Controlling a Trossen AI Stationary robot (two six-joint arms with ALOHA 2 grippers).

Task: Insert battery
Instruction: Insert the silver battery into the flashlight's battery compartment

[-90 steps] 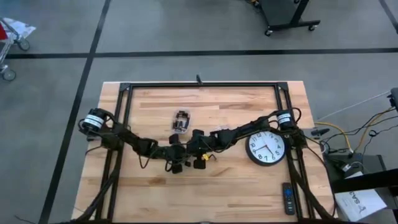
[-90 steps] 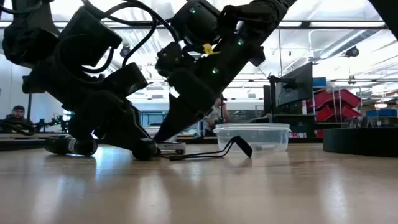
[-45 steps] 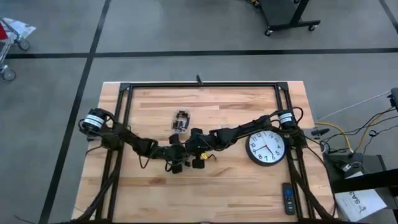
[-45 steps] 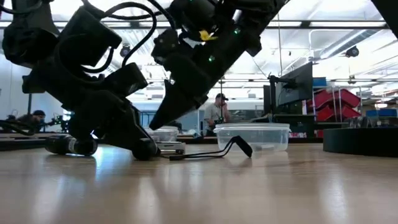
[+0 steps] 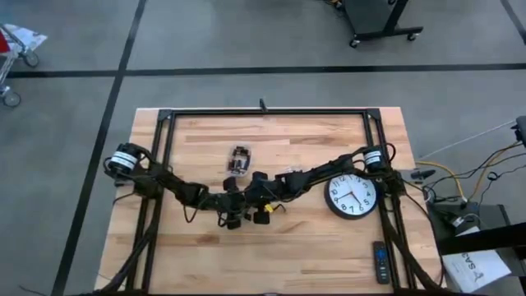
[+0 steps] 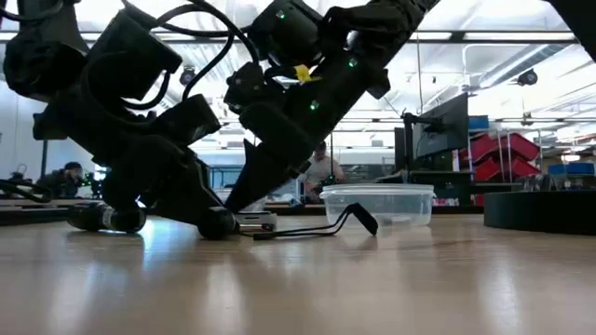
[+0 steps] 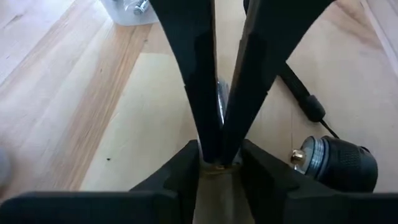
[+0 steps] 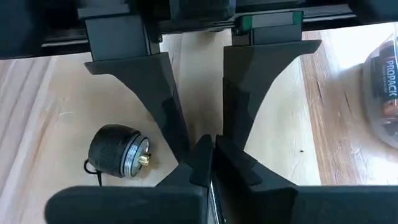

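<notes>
Both grippers meet at the table's middle. My left gripper (image 5: 237, 215) reaches down to the table and is shut on a small silvery part (image 6: 256, 221) that lies on the wood. My right gripper (image 7: 221, 140) is shut, and its tips stand between the left fingers (image 8: 177, 124). A silvery sliver (image 7: 221, 99) shows between the right fingers; whether it is the battery I cannot tell. A black end cap (image 8: 118, 152) with a brass spring and a black lanyard (image 6: 317, 228) lies loose beside them. My left gripper comes down at a slant from the table's left, with one finger on each side of the silvery part. The right fingers hide the place of contact. The part rests on the table. My right gripper points down at a slant from the right, its shut tips (image 6: 233, 207) at the part's top; whether they touch it I cannot tell.
A clear tub of batteries (image 5: 238, 160) stands just beyond the grippers. A wall clock (image 5: 352, 196) lies face up on the right, and a remote (image 5: 380, 261) lies at the near right corner. A black frame (image 5: 263, 113) runs round the whole table.
My right gripper has risen a little off the silvery part and come back down to the same spot, staying shut. My left gripper and the part have kept still.
</notes>
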